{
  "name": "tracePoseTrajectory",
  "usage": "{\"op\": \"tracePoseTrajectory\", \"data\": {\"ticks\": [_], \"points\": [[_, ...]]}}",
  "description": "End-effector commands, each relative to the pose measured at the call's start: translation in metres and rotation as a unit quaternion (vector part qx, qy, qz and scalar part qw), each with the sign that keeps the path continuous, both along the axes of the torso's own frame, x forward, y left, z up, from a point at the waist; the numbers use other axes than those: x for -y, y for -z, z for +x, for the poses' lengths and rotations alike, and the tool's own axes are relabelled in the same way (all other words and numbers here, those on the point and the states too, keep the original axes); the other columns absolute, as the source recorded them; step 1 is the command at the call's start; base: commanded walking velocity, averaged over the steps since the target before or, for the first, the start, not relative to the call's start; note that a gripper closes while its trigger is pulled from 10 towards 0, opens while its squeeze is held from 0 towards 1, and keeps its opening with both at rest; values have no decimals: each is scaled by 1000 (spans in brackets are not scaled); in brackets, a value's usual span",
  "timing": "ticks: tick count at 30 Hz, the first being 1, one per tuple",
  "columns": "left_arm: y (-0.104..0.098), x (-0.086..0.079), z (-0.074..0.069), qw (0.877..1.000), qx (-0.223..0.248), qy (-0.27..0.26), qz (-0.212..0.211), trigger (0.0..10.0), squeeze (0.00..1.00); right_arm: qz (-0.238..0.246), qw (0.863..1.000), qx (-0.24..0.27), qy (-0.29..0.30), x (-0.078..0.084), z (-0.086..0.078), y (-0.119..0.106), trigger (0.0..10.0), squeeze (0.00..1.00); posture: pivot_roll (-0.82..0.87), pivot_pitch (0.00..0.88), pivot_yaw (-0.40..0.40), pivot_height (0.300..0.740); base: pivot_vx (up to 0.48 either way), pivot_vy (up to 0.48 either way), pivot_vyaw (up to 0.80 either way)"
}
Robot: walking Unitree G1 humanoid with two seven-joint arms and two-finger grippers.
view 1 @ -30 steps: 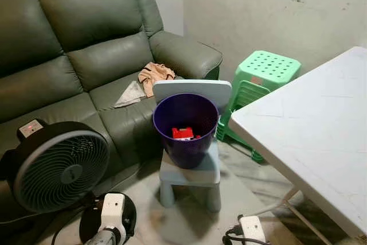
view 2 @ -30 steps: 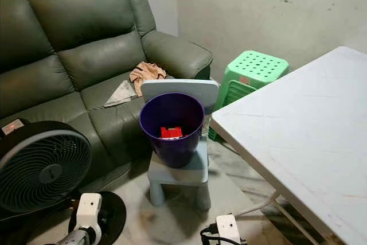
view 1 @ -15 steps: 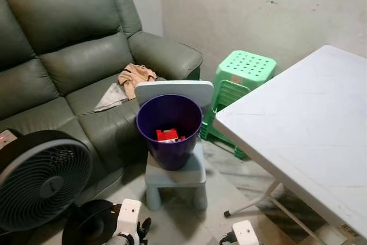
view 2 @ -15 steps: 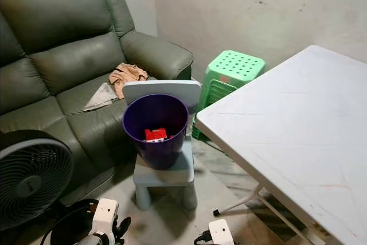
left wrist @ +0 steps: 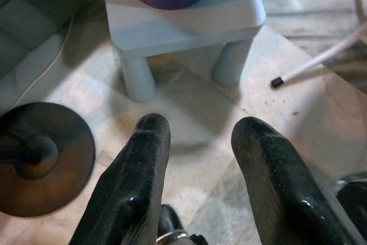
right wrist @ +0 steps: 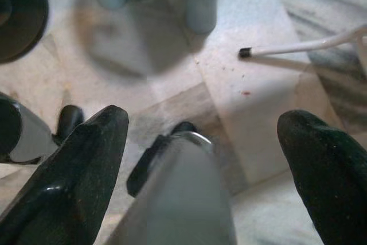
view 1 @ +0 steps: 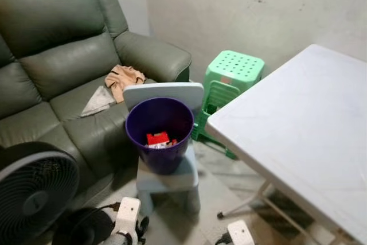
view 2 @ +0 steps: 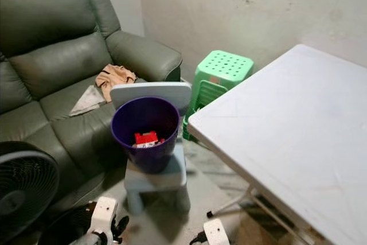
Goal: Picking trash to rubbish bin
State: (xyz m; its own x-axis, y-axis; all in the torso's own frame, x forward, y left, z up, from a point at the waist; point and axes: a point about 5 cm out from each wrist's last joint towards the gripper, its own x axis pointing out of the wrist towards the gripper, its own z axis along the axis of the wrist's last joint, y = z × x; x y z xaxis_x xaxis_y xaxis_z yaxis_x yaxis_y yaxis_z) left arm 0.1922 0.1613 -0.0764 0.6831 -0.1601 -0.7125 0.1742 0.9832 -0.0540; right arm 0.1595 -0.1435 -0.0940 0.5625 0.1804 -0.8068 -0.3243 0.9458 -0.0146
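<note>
We can read no text, number or brand anywhere. The red packet (view 1: 157, 138) inside the round purple plastic bin (view 1: 160, 132) shows some print, but it is too small for us to make out. The small pinkish label (view 1: 226, 80) on the green plastic stool (view 1: 234, 68) is equally unreadable.

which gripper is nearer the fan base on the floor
Left. The left gripper hangs low right beside the black fan base. The right gripper hangs further off, in front of the small blue chair, near the table leg.
</note>
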Motion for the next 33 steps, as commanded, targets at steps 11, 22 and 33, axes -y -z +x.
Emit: {"op": "tracePoseTrajectory", "data": {"ticks": [11, 22, 33], "points": [[2, 8, -2, 1000, -8, -4, -8, 10000, 0, -21, 1000, -9, -1, 12, -3, 1, 10000, 0, -22, 0, -10, 740, 0, 0, -515], [3, 8, -4, 1000, -10, -11, -9, 10000, 0, -23, 1000, -11, -1, 14, -4, 2, 10000, 0, -20, 0, -17, 740, 0, 0, -498], [2, 7, -3, 1000, -8, -20, -11, 10000, 0, -12, 1000, -2, 11, 15, -1, 0, 10000, 0, -17, 0, -22, 715, 0, 0, -216]]}}
